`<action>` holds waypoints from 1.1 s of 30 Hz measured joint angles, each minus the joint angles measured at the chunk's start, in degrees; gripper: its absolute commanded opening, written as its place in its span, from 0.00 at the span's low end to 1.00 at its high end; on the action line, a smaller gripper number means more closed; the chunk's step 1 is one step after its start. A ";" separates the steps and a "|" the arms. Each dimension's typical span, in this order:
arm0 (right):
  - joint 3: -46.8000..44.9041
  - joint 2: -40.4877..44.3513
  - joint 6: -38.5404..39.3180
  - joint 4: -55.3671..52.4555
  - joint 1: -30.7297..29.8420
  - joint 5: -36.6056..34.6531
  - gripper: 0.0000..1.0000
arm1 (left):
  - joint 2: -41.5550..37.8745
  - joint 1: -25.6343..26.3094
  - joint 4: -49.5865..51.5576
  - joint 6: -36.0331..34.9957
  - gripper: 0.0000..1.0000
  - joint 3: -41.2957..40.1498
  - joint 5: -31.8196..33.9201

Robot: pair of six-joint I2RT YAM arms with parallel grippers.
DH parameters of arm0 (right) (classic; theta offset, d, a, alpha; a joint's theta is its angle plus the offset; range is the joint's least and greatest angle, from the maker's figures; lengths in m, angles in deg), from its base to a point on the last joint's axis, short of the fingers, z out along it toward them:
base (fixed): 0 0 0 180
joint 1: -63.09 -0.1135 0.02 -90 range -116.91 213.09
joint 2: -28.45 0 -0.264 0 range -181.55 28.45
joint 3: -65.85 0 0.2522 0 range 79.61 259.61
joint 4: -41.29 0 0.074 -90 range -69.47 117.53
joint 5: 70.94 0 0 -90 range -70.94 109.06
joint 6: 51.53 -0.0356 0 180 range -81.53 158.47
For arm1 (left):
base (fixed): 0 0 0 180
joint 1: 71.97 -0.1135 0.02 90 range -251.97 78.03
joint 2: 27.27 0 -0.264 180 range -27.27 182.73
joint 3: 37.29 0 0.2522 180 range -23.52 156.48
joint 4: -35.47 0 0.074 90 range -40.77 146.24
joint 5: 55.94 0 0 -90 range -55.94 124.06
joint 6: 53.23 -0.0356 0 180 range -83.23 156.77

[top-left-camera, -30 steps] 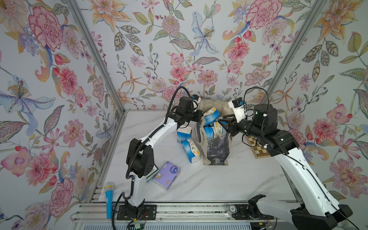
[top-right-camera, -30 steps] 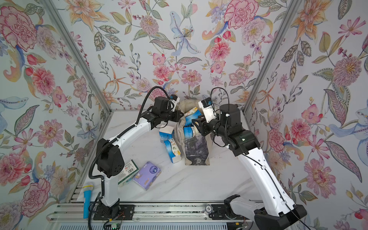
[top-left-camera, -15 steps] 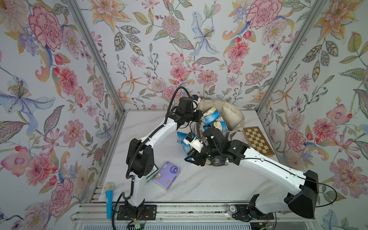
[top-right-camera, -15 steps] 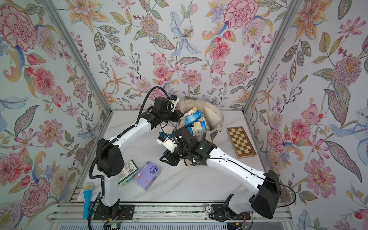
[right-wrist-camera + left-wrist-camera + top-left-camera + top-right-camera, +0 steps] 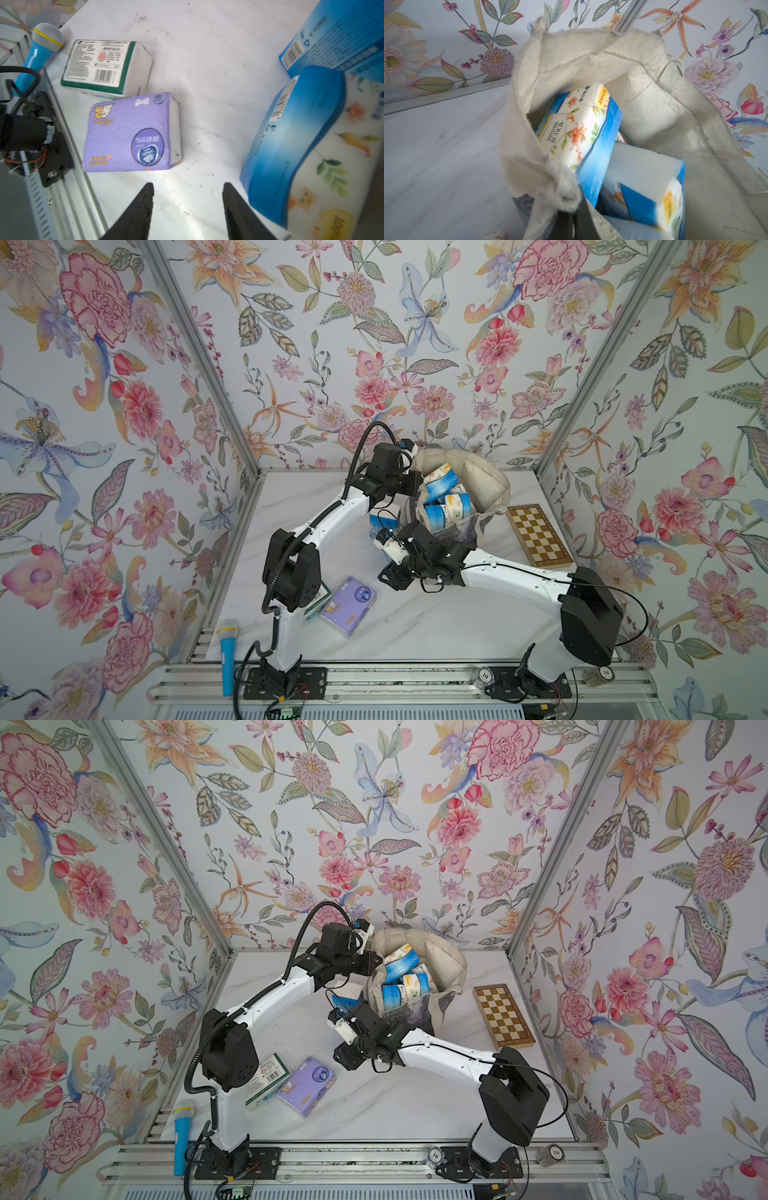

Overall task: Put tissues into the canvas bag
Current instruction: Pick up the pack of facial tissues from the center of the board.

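The rim of the canvas bag (image 5: pixel 482 485) is pinched by the left pincer (image 5: pixel 413 483); the right pincer (image 5: pixel 188 185) is spread and empty. If the rim is let slip, the tissues (image 5: pixel 440 485) inside the bag may be spilled.

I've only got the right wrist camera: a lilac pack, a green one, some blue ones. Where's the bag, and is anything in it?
Observer: The bag stands at the back of the table, mouth up, with several blue packs inside.
Operator: What's holding it open?
Observer: The left gripper is shut on the bag's rim, on the left arm's side.
Operator: Anything on the other side of it?
Observer: A chessboard lies flat just beside the bag, on the right arm's side.
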 measured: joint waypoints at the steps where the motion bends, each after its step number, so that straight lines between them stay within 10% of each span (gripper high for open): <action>1: 0.02 -0.63 -0.44 0.11 0.31 -0.96 0.64 | 0.00 0.00 0.02 0.00 0.00 0.00 0.00; 17: 0.04 -2.86 -3.50 3.56 4.52 -9.42 0.87 | -0.11 -0.39 0.24 -0.20 0.00 -0.04 -0.02; 33: 4.83 -9.46 -5.44 2.56 4.63 -15.41 0.88 | -0.55 -0.70 0.59 -0.42 0.00 -0.74 0.00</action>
